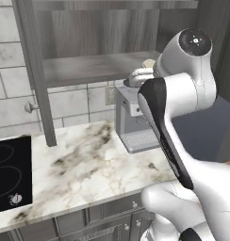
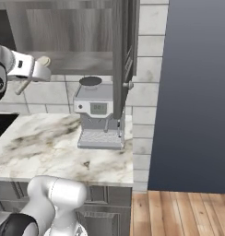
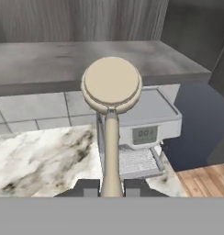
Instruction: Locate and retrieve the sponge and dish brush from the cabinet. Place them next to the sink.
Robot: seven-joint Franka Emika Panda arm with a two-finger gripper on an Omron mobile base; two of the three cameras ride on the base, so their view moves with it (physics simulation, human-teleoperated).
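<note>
My gripper (image 3: 111, 189) is shut on the cream handle of the dish brush (image 3: 111, 85), whose round tan head points at the front edge of the cabinet shelf (image 3: 49, 62). In the left base view the gripper (image 1: 137, 75) hangs just in front of the shelf (image 1: 88, 68) with the brush head (image 1: 148, 62) at its tip. From the right, the gripper (image 2: 39, 71) holds the dish brush (image 2: 44, 61) tilted, handle end low and to the left. The cabinet (image 2: 82, 27) stands open. The sponge and the sink are out of view.
A grey coffee machine (image 1: 131, 127) (image 2: 98, 120) (image 3: 146, 133) stands on the marble counter (image 1: 88, 164) right below the gripper. The open cabinet doors (image 1: 34, 70) (image 2: 123, 55) hang at both sides. A black hob (image 1: 11, 172) lies at the left.
</note>
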